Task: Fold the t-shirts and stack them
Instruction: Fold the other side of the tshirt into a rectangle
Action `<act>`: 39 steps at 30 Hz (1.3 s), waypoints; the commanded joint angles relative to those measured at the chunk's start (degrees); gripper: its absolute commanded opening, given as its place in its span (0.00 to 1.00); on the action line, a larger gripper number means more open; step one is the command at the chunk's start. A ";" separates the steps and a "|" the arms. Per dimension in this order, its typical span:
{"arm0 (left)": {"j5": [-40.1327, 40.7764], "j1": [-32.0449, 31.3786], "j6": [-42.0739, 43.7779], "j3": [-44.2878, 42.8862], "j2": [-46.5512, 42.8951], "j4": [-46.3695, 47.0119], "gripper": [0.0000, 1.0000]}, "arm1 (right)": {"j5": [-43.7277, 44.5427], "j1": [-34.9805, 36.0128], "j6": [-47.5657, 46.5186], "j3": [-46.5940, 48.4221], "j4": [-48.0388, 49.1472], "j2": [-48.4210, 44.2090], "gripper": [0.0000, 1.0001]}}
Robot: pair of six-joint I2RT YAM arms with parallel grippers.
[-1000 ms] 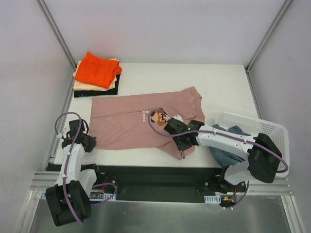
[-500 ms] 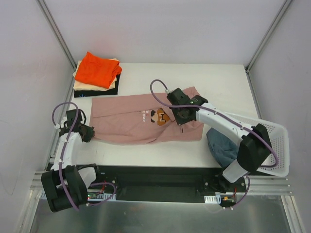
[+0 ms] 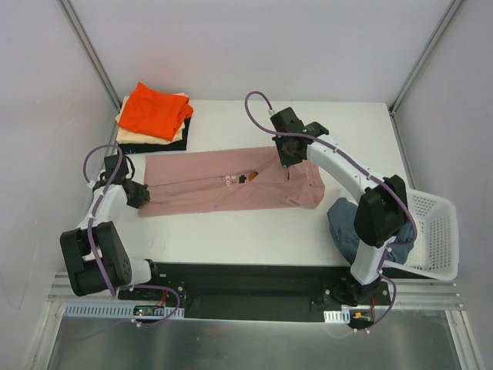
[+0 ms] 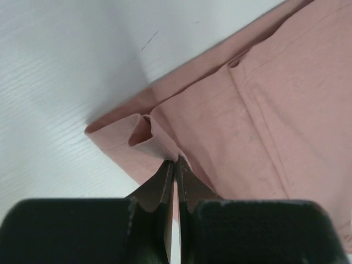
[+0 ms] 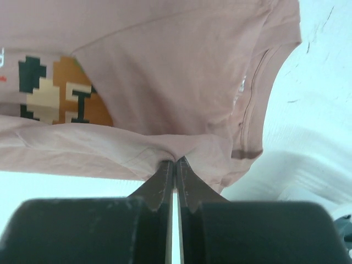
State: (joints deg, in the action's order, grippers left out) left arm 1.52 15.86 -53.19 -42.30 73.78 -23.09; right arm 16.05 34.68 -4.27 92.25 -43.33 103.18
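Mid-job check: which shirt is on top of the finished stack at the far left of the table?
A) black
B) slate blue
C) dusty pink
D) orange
D: the orange t-shirt lies on top of the stack, with the cream t-shirt under it and the black t-shirt at the bottom.

Shirt stack [image 3: 154, 116] blocks far-left corner; basket [image 3: 437, 231] crowds right edge.

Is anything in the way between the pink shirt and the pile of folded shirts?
Nothing visible. Only a thin strip of bare white table lies between the pink t-shirt and the stack of folded t-shirts.
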 commanded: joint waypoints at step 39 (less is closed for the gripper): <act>-11.18 -1.09 8.45 -5.77 -0.92 1.38 0.99 | -32.93 -6.82 6.11 -8.67 15.56 2.11 0.97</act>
State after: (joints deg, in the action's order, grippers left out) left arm -5.37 15.64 -48.66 -47.81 71.70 -21.82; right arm -11.55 26.59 -2.70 83.83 -31.83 102.45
